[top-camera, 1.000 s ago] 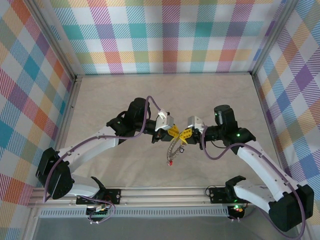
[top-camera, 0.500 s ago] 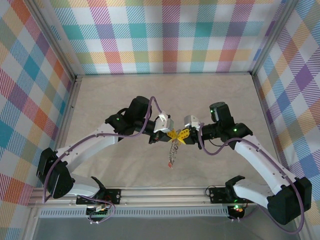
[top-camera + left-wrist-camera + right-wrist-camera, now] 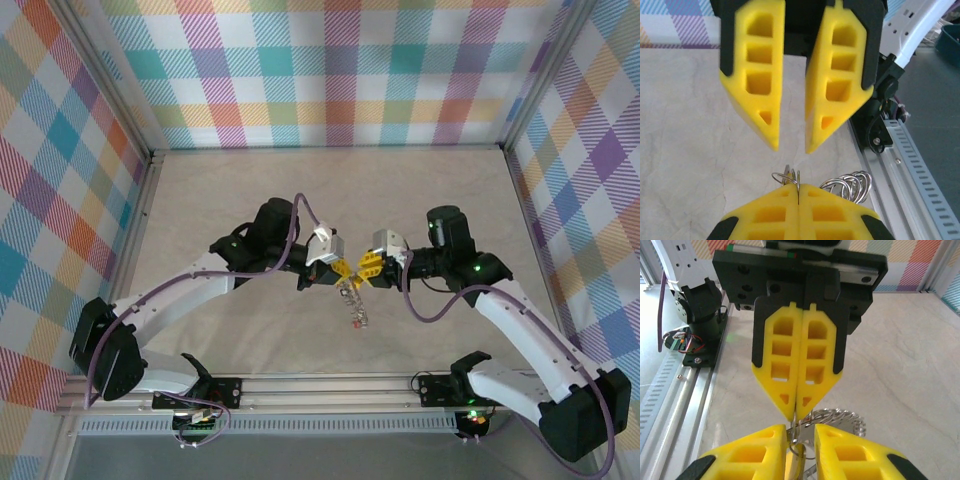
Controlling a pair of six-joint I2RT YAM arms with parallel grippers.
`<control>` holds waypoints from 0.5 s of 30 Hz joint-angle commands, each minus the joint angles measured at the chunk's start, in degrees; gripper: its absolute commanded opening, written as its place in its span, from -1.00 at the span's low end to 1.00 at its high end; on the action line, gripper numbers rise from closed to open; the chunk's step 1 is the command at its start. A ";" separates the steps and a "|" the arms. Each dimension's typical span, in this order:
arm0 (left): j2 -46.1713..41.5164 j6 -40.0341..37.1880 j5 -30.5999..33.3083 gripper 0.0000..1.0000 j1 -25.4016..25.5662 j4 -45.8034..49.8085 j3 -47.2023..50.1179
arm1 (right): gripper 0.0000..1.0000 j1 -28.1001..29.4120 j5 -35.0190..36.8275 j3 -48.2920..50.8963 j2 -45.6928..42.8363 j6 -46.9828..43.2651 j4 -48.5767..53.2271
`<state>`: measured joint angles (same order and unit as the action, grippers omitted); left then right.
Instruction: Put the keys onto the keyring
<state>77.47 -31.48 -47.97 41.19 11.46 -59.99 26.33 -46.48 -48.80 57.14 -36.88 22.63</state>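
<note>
- Since a second ago, your right pincer (image 3: pixel 365 271) has eased its jaws slightly apart and your left pincer (image 3: pixel 346 271) has closed fully. The keyring (image 3: pixel 355 300) now dangles toward the right arm's side instead of the left's.
- From above, you see both pincers tip to tip over the middle of the bench (image 3: pixel 250 200). They are held up so the keyring hangs free beneath them. What hangs at its low end is too small to call keys.
- Through the left wrist, your left pincer (image 3: pixel 798 186) sits shut on the keyring (image 3: pixel 852 181), whose coils poke out just past its tips. That clamp looks meant to steady the ring. The right pincer (image 3: pixel 792 147) faces it, jaws narrowly parted, with nothing visible between the tips.
- Through the right wrist, your right pincer (image 3: pixel 800 427) stands narrowly open. A strand of wire runs into the gap, not pinched as far as you can tell. The left pincer (image 3: pixel 796 415) points down at it, closed, with the keyring (image 3: pixel 840 416) fanning out beside the tips. This reads as a re-grip, so make sure the right has closed on the wire before the left lets go.
</note>
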 commanded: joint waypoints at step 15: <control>-3.32 6.86 -2.15 -1.00 -0.92 -15.39 4.04 | -0.59 -0.14 -4.26 1.59 1.65 -2.25 -1.23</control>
<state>76.20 -26.50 -48.80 40.95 2.09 -56.86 26.33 -47.18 -47.44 58.57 -37.60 21.89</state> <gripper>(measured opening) 0.049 0.209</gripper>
